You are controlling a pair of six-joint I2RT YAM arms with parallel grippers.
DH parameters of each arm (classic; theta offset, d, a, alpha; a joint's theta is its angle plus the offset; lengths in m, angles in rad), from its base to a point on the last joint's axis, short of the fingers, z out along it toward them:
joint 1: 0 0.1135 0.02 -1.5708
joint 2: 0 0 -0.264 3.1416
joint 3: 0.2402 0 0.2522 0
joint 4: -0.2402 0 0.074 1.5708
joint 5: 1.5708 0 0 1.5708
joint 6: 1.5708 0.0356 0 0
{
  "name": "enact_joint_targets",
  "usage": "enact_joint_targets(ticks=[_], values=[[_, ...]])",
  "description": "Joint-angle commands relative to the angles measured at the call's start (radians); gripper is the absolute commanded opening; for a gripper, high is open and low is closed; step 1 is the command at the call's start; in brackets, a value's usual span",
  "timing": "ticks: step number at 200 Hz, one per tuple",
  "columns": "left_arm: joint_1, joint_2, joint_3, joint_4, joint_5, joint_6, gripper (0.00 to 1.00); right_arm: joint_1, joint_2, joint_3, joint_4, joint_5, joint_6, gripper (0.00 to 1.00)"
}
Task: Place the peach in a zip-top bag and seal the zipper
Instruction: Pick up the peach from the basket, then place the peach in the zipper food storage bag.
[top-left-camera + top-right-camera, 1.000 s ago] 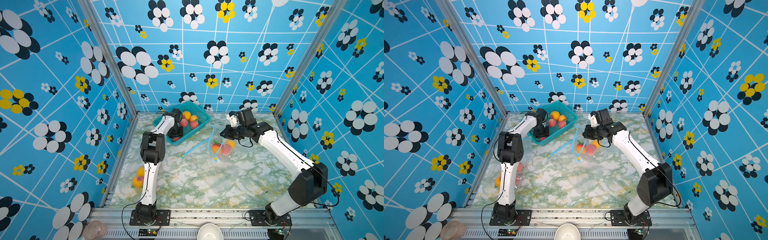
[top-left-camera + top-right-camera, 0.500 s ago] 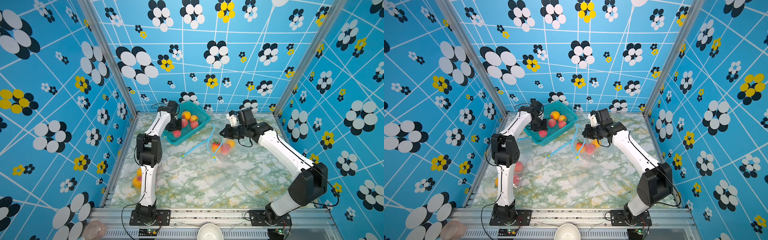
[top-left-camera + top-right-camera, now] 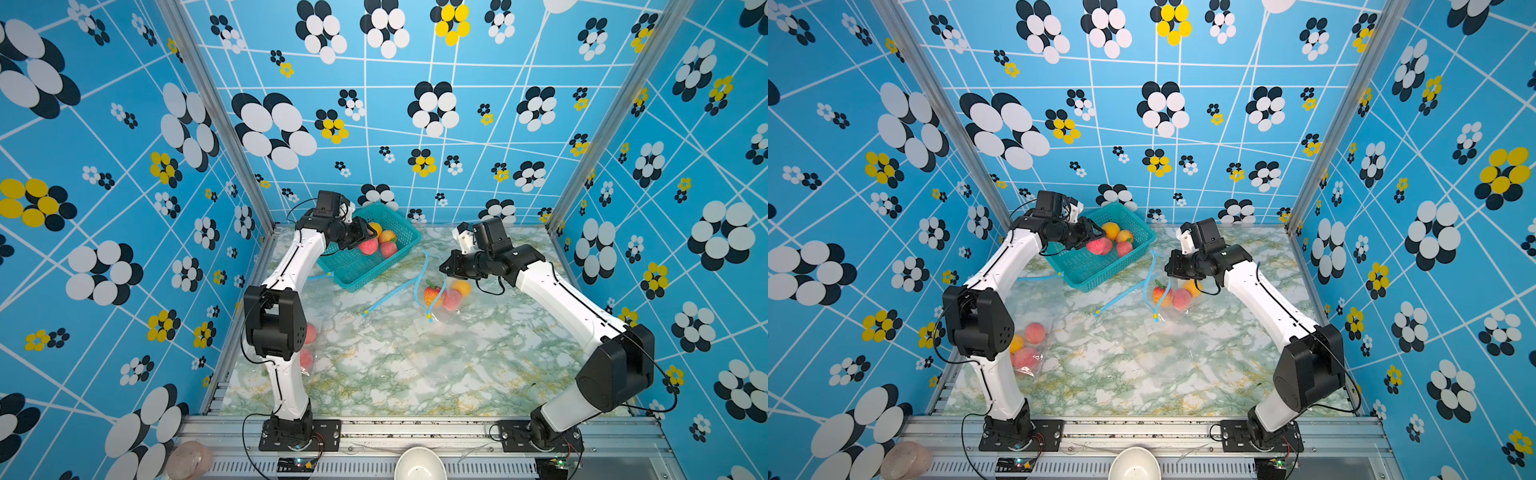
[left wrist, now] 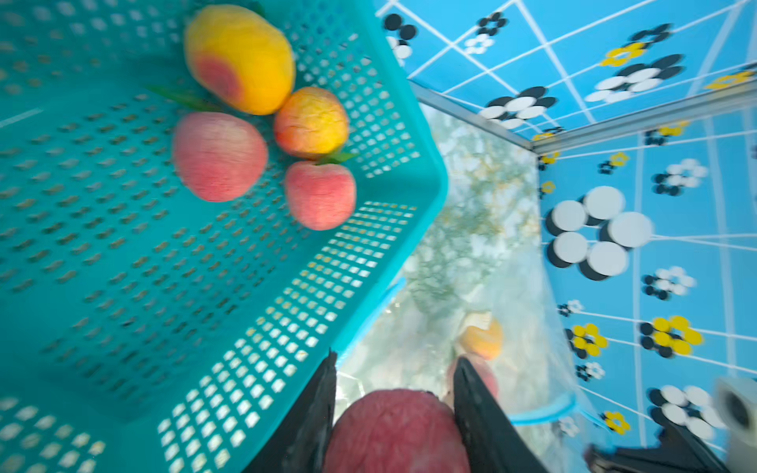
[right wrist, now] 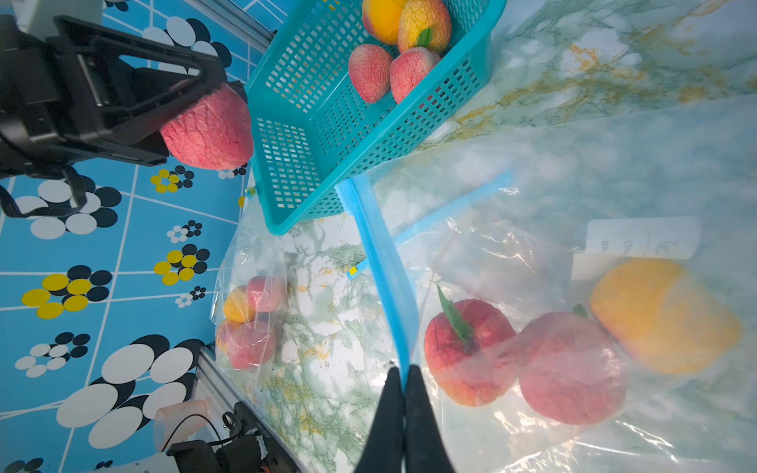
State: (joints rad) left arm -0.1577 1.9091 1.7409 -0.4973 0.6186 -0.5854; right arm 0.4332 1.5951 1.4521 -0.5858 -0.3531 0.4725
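At the desk's (image 3: 415, 374) near edge lies a filled bag of fruit (image 3: 1026, 345). Mid-desk, the right fingers (image 5: 389, 413) are pinched shut on the blue zipper strip (image 5: 381, 254) of the open bag (image 5: 532, 254); only the right wrist view shows that pinch. Farthest, up by the basket (image 3: 365, 270), the left fingers (image 4: 315, 413) clamp the peach (image 4: 393, 434). This looks like the carrying step: next, bring the peach to the bag's mouth and release it inside.
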Motion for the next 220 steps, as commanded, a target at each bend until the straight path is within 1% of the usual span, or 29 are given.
enact_joint_targets(ticks=[1,20,42,61,83,110,131,157,220], values=[[-0.055,-0.082,-0.148,0.336,0.215,-0.220,0.42,-0.009,0.016,0.014,0.011,0.006,0.005,0.00],[-0.120,-0.146,-0.263,0.442,0.221,-0.288,0.42,-0.017,0.022,0.023,0.012,0.003,0.008,0.00],[-0.198,-0.190,-0.360,0.532,0.218,-0.340,0.42,-0.023,0.030,0.042,0.005,-0.002,0.012,0.00],[-0.257,-0.212,-0.413,0.576,0.189,-0.362,0.42,-0.023,0.035,0.062,-0.009,-0.006,0.010,0.00],[-0.313,-0.220,-0.442,0.595,0.157,-0.359,0.42,-0.025,0.038,0.080,-0.033,-0.006,0.005,0.00],[-0.356,-0.197,-0.438,0.551,0.077,-0.323,0.42,-0.026,0.038,0.104,-0.049,-0.022,0.007,0.00],[-0.379,-0.159,-0.398,0.479,0.008,-0.277,0.42,-0.025,0.027,0.108,-0.045,-0.043,0.019,0.00],[-0.390,-0.110,-0.342,0.416,-0.052,-0.250,0.41,-0.023,0.007,0.095,-0.039,-0.064,0.029,0.00],[-0.404,-0.034,-0.257,0.363,-0.134,-0.249,0.42,0.006,-0.009,0.044,0.009,-0.069,0.062,0.00]])
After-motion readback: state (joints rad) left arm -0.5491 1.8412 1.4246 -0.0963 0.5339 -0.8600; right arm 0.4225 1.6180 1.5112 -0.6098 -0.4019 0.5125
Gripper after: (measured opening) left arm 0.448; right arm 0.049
